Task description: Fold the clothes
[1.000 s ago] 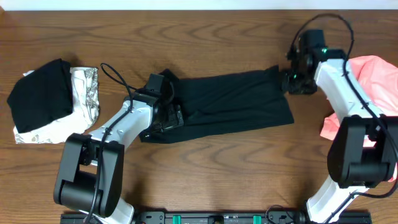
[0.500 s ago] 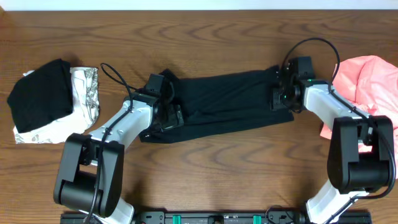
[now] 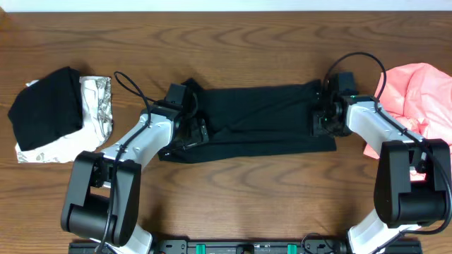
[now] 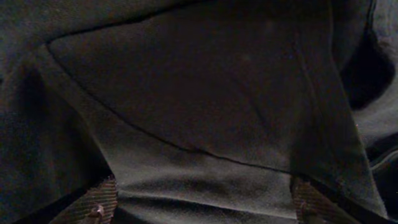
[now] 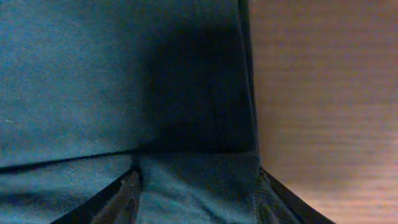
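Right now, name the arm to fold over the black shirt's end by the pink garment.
Probably right: right gripper is at that end of the black shirt, left gripper at the other.

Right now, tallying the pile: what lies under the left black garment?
A white-grey patterned garment peeks out beneath the black garment, along its right and lower edges. Its middle is covered.

- We see a brown wooden table (image 3: 247, 197) with wavy lines in the wood.
- A long black soft shirt (image 3: 261, 116) lies across the middle of it, folded into a strip.
- On the left lies a white-grey patterned cloth (image 3: 99, 106), with a folded black cloth (image 3: 46, 109) resting partly on top.
- At the right edge we see a crumpled salmon-pink cloth (image 3: 420, 85).
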`<action>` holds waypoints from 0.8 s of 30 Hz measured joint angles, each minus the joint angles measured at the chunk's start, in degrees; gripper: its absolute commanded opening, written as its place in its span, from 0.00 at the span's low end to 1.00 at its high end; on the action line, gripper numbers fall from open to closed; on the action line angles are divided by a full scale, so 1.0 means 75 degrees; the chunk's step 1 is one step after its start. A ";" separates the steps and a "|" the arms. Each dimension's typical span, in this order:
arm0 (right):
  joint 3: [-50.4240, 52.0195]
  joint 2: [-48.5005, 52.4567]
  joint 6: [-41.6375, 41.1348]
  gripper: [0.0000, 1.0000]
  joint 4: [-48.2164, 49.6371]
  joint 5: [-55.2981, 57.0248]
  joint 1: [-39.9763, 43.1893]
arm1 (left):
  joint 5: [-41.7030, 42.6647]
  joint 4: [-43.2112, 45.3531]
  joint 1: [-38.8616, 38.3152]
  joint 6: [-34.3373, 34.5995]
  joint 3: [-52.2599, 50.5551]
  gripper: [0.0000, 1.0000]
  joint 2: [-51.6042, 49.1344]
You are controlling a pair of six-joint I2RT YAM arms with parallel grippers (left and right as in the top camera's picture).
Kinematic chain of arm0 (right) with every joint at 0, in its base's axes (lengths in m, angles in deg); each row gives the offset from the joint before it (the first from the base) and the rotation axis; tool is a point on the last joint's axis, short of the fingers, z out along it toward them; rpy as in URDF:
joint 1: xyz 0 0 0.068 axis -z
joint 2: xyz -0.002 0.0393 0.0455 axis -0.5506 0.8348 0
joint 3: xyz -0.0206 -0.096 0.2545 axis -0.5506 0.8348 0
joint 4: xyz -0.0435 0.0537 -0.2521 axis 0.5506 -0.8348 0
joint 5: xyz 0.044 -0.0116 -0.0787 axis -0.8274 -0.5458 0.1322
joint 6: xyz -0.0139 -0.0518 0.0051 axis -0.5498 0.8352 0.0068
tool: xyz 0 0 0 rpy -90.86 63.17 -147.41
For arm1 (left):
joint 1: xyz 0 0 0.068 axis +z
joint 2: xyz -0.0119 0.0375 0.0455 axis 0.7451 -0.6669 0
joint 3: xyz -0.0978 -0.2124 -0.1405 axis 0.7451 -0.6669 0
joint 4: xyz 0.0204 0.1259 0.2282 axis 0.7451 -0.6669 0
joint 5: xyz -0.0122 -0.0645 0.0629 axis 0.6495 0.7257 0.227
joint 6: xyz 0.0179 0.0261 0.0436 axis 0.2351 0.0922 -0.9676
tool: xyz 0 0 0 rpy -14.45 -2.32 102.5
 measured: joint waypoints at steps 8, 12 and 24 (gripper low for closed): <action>-0.0003 -0.0020 -0.0621 0.57 -0.0685 0.0117 0.0000 | 0.0003 0.0000 0.0000 0.0000 0.0000 0.91 0.0000; -0.0003 -0.0023 -0.1017 0.56 -0.0941 0.0114 0.0041 | 0.0000 0.0000 0.0000 0.0000 0.0000 0.91 0.0000; 0.0012 -0.0055 -0.1498 0.65 -0.1005 -0.0067 0.0149 | 0.0003 -0.0093 0.0000 -0.0213 0.0009 0.98 0.0064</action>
